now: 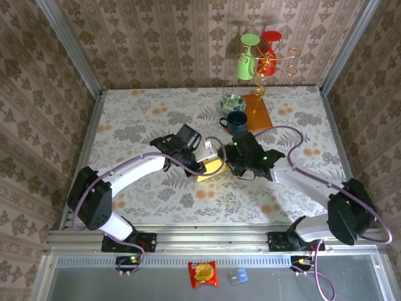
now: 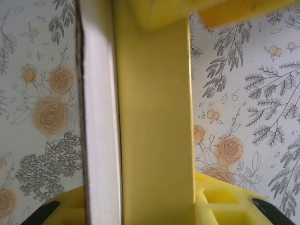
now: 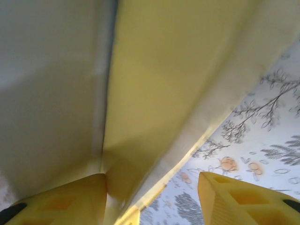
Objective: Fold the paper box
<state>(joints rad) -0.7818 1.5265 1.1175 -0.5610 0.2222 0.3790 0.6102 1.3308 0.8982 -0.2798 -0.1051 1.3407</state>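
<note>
Yellow paper box [image 2: 154,117] gripped by left pincer [image 2: 145,211]; red packet [image 1: 202,274] lettering illegible.

Overhead, the light is bright and even, with soft shadows. At my wrist cameras the paper box [image 2: 154,117] sits too close: blurred, and greyish-dim at the right view's upper left.

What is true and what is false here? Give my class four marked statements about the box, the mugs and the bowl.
1. The paper box is yellow. True.
2. The blue mug hangs on the stand. False: it stands on the table.
3. A green mug and a red mug hang on the stand. True.
4. The patterned bowl rests on the paper box. False: it sits beyond the blue mug, apart from the box.
</note>
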